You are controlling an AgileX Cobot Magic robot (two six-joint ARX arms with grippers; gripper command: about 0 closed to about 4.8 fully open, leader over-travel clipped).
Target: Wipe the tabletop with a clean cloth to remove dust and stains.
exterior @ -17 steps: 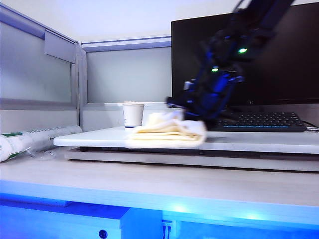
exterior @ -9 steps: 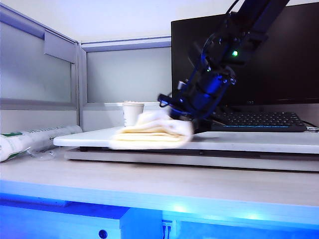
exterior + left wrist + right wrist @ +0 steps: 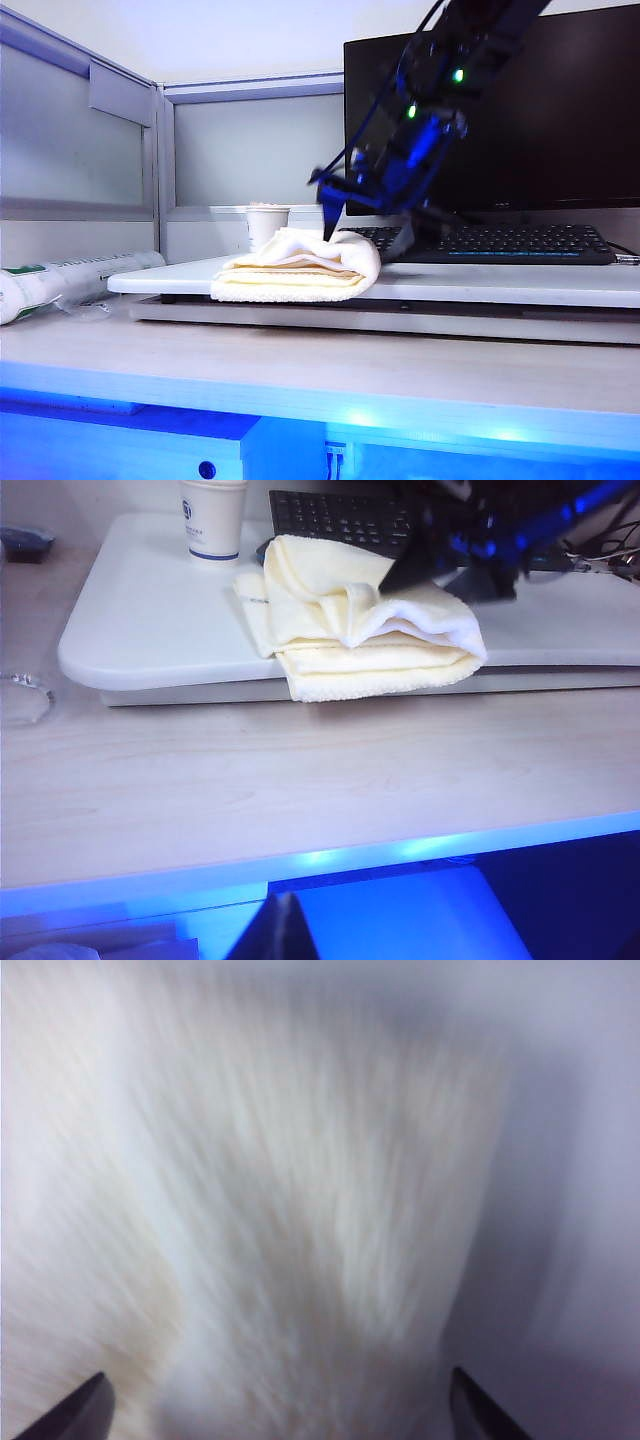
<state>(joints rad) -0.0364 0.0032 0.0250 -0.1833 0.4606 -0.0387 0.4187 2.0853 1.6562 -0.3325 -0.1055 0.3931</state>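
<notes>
We see the cloth (image 3: 297, 272), a cream terry towel folded in thick layers, lying on the white tabletop (image 3: 480, 283) near that slab's left end, with its front fold hanging just past the rounded front edge. In the left wrist view the cloth (image 3: 360, 630) shows a raised ridge across its middle, and its lower layers overlap the rim of the tabletop (image 3: 150, 630). The right tool (image 3: 365, 235) hangs just above the rear of the cloth with its two dark fingers spread wide apart, one fingertip (image 3: 328, 222) pointing down at the top fold and the other on the keyboard side; nothing is gripped between them. In the right wrist view the cloth (image 3: 300, 1210) fills almost the whole frame as a pale blur, and the two fingertips (image 3: 75, 1412) of the right tool (image 3: 280, 1418) sit at opposite sides, far apart. The left tool's dark fingertips show at the bottom edge of the left wrist view; it is closed. Behind the cloth stands a small white paper cup (image 3: 267, 228) on the slab, also visible in the left wrist view (image 3: 213, 520). A black keyboard (image 3: 520, 243) lies to the right of the cloth, in front of a dark monitor (image 3: 560, 120). The slab rests on a pale wood-grain bench (image 3: 300, 370), where a wrapped roll (image 3: 60, 280) lies at the far left.
</notes>
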